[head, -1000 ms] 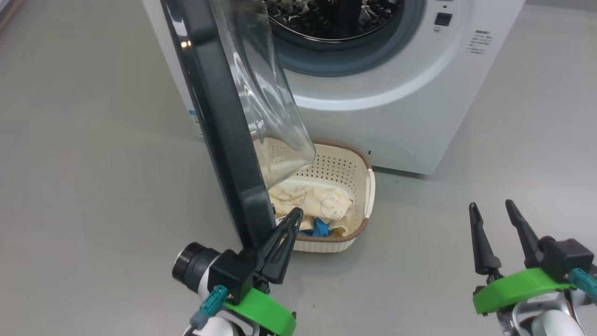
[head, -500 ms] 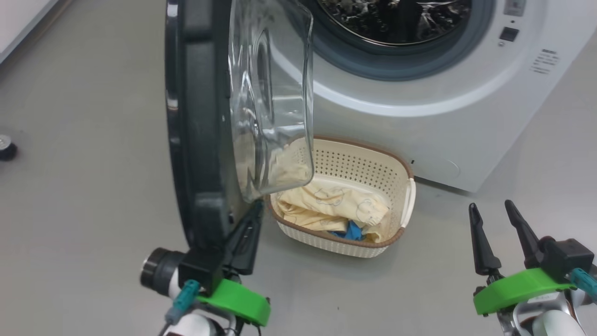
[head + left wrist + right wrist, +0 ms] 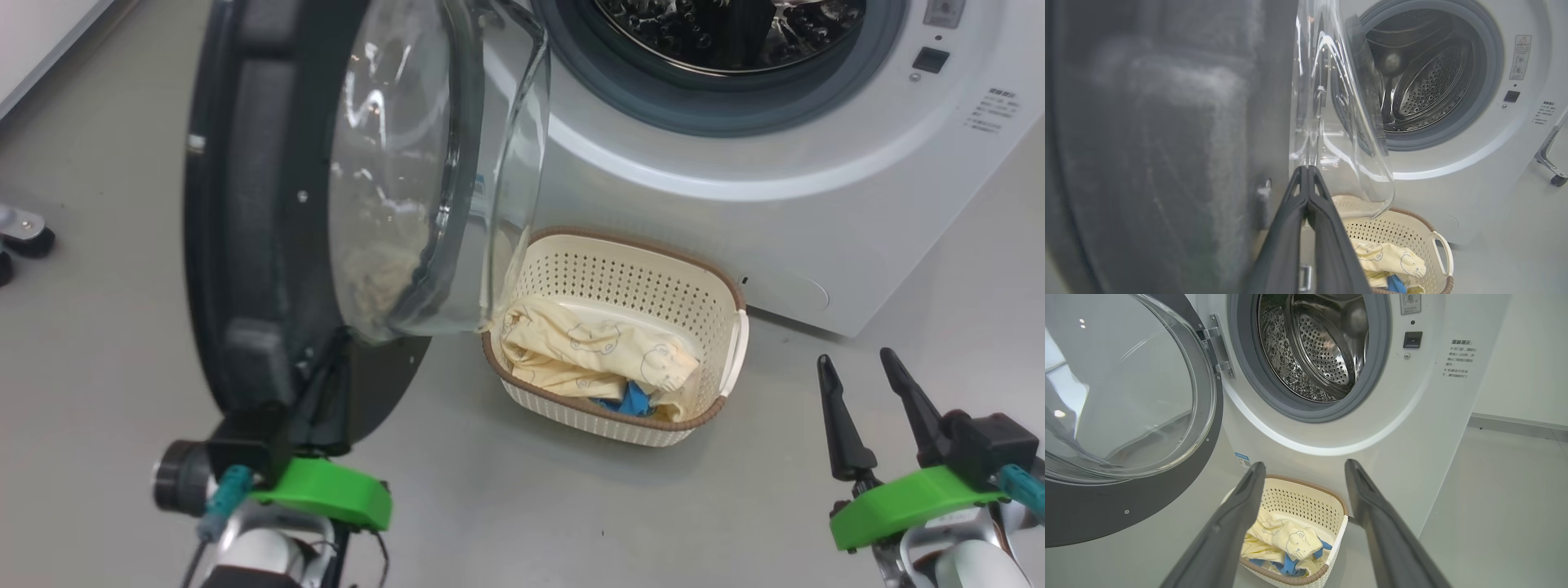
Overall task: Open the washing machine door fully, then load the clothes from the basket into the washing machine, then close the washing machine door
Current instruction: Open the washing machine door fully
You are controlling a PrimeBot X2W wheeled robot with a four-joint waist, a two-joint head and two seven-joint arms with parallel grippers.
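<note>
A: So, status on the washer [image 3: 735,204]?
B: Step one, late stage. Door [image 3: 245,212] is swung well out from the front. Drum [image 3: 1323,351] is open to view and empty as far as I can see. Can't tell if the door's at full travel.
A: Loading?
B: Not started. Basket [image 3: 629,282] is on the floor just ahead of the right gripper [image 3: 854,358], between it and the washer. Clothes [image 3: 596,351] are in it, yellow on top, a bit of blue underneath. Loading and closing the door are both left.
A: Left gripper [image 3: 1307,169]?
B: Fingers together, nothing between them. It's low at the door, tips up against the inner face where the black rim meets the glass bowl [image 3: 408,180]. Looks like contact, a push rather than a grasp. The rim is hard on its left, and the basket is ahead and to its right.
A: And the right one?
B: Fingers wide apart, holding nothing, touching nothing. It's pointed at the basket and well apart from the door.
A: Next?
B: My read: finish the swing and pull the left clear. Then the right goes in for the yellow piece.
</note>
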